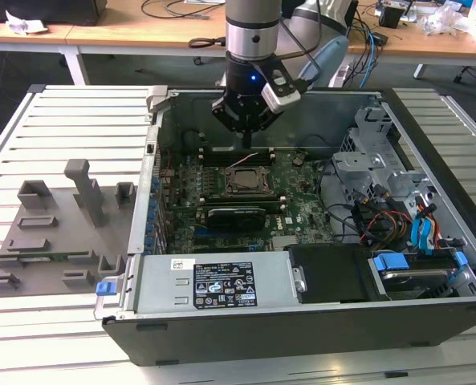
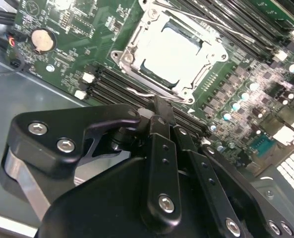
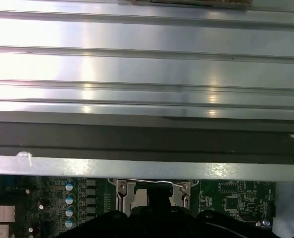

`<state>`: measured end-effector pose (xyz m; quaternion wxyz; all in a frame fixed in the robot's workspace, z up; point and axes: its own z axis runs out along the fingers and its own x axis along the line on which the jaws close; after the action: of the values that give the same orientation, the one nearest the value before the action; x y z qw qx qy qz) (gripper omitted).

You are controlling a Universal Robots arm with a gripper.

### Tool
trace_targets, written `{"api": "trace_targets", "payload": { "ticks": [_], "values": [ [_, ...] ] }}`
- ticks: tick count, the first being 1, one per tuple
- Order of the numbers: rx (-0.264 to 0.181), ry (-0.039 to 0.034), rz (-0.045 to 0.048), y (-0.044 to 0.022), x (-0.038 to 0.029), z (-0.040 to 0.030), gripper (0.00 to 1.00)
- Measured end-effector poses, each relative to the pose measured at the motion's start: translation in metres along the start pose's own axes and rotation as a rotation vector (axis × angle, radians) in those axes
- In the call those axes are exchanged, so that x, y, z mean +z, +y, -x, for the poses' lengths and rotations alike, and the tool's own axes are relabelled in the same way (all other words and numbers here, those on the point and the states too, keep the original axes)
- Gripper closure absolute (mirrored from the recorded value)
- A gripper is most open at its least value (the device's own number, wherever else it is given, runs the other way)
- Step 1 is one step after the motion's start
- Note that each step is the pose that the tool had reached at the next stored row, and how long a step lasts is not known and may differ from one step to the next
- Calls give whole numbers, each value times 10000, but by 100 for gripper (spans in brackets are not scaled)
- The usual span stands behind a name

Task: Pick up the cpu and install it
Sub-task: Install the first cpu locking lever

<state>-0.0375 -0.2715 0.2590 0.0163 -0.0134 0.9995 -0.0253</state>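
gripper [image 1: 248, 138]: hangs over the open computer case [image 1: 430, 152], just behind the socket frame [image 1: 244, 180] as the exterior view shows it; fingers look pressed together into one thin black tip, nothing seen between them
gripper in second wrist view [image 2: 162, 110]: narrow tip points toward the near edge of the socket frame [image 2: 172, 53], by the memory slots [image 2: 117, 89]
cpu [image 2: 172, 49]: pale silvery square lies flat inside the socket frame, so it looks already seated; not in the claw
cpu, exterior view [image 1: 245, 180]: small light patch in the frame's middle, motherboard [image 1: 294, 204] all round it
frame lid and lever: thin wire lever [image 2: 206, 21] lies across the frame's far side; whether latched, cannot tell
fixture blocks [image 1: 57, 233]: grey, on the slatted table [image 1: 77, 120] at the exterior view's left, well apart from the gripper
risk 1: tip close to the socket edge; a drop off-line could hit the frame or the wire lever
risk 2: pressing on a chip not square in the frame could damage the contacts beneath
risk 3: memory slots just beside the tip; a sideways slip could scrape them
risk 4: case wall [image 3: 147, 141] sits near the wrist; a swing could knock it
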Motion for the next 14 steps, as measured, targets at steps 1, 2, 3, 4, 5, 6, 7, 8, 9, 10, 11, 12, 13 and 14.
{"api": "trace_targets", "payload": {
  "ticks": [1, 2, 3, 4, 5, 6, 7, 8, 9, 10, 11, 12, 13, 14],
  "values": [
    [0, 1, -2, 0, 6, 10, 89],
    [1, 3, 16, 0, 8, 12, 89],
    [2, 1, 29, 1, 9, 12, 89],
    [1, 0, 30, 1, 9, 12, 89],
    [2, 1, 37, 0, 9, 9, 89],
    [5, 0, 79, 0, 8, 2, 89],
    [7, -4, 165, 0, 8, -5, 89],
    [14, -6, 313, 1, 8, -25, 89],
    [15, -9, 382, -6, 12, -39, 89],
    [16, -8, 383, -15, 16, -42, 89],
    [25, -9, 425, -34, 27, -44, 89],
    [28, -10, 435, -42, 38, -46, 89],
    [30, -9, 434, -44, 46, -48, 89],
    [29, -9, 434, -44, 56, -50, 89]
  ]
}}
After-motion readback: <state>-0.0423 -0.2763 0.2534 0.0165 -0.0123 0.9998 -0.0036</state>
